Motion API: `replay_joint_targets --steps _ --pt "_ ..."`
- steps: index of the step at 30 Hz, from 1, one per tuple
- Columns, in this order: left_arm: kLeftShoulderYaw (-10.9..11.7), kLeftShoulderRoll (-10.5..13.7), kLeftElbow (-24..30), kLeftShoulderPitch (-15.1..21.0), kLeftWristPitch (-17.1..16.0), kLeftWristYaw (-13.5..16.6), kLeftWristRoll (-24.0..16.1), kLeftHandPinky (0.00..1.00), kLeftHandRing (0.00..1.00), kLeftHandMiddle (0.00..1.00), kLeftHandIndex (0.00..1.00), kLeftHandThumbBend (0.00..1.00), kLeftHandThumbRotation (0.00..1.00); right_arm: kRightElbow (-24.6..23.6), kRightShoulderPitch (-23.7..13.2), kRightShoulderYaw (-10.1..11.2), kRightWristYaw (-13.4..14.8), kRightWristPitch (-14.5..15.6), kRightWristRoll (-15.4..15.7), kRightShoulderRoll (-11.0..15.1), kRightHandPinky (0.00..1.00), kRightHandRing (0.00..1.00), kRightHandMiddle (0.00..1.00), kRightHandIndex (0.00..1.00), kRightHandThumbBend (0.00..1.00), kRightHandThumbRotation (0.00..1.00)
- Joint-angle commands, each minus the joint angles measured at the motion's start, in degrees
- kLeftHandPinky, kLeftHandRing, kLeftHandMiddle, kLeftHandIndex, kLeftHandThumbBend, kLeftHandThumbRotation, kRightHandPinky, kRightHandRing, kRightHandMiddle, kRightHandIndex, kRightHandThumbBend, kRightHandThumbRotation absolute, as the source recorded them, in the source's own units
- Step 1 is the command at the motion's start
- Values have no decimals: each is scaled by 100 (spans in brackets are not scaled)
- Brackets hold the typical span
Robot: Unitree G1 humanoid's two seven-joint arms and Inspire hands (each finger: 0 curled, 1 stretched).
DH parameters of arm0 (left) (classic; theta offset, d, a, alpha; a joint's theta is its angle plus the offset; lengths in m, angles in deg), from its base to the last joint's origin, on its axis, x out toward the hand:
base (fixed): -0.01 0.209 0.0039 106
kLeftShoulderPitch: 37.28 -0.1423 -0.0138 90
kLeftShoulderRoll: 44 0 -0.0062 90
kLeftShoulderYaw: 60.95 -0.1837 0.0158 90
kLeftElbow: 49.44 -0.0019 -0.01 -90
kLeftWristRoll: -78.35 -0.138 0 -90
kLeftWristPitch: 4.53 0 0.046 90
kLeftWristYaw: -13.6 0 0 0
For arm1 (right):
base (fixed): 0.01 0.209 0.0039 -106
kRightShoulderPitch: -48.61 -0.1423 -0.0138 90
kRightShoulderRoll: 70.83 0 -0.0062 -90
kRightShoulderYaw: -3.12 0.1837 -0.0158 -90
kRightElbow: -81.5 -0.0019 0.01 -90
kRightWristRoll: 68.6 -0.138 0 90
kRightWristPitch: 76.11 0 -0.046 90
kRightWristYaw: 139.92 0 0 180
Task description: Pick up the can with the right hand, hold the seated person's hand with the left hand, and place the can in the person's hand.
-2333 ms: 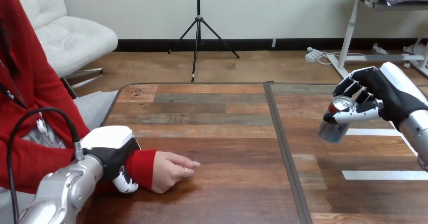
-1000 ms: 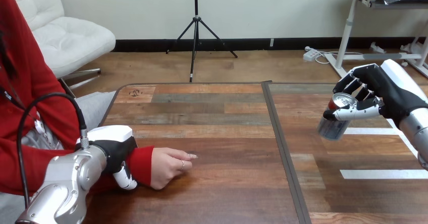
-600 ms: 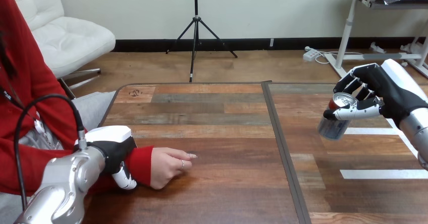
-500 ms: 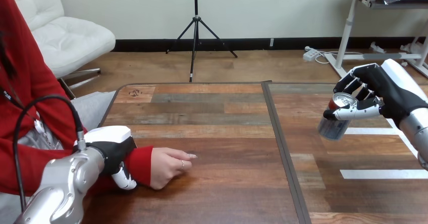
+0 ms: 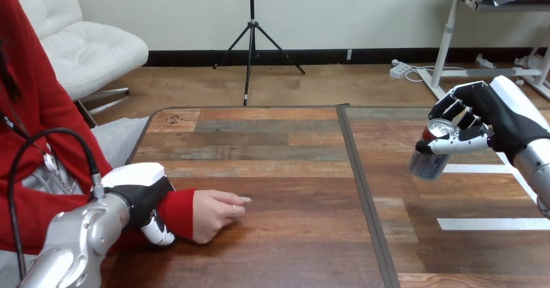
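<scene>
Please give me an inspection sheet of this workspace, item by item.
Surface: wooden table, white tape strips at its right.
Job's things: can tilted, off the table in the right hand; person's hand rests on the table, holding nothing.
Clutter: nothing seen.
Hands: right hand shut on the can; left hand curled round the person's wrist.
Cables: nothing seen on the table.
Surroundings: person seated at the left.

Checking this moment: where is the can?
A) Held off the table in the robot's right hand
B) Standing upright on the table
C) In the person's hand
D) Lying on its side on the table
A: the right hand has its fingers and thumb curled round the tilted can, clear of the table, while the person's hand rests on the wood far to the left.
</scene>
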State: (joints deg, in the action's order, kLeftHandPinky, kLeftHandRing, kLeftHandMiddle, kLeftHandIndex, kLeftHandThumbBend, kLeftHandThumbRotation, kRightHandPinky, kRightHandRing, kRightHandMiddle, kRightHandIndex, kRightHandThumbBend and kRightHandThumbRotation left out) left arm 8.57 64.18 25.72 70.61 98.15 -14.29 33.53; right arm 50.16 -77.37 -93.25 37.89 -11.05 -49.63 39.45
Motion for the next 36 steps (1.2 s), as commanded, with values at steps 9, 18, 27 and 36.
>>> replay_joint_targets --steps 9,18,27,36 --pt "333 154 489 -352 -133 161 419 21 29 39 47 73 0 -249 -275 187 160 -138 -118 79 34 37 45 49 72 0" --pt "657 211 931 -498 -166 349 638 21 27 36 39 77 0 -248 -294 167 172 -122 -87 89 33 37 45 49 71 0" --pt "924 271 1454 -593 -76 339 715 20 26 35 37 76 0 -264 -316 153 157 -47 -71 79 32 37 45 49 72 0" --pt "1162 304 1828 -610 -42 366 784 20 27 36 39 76 0 -282 -340 135 121 30 -63 59 33 37 45 49 70 0"
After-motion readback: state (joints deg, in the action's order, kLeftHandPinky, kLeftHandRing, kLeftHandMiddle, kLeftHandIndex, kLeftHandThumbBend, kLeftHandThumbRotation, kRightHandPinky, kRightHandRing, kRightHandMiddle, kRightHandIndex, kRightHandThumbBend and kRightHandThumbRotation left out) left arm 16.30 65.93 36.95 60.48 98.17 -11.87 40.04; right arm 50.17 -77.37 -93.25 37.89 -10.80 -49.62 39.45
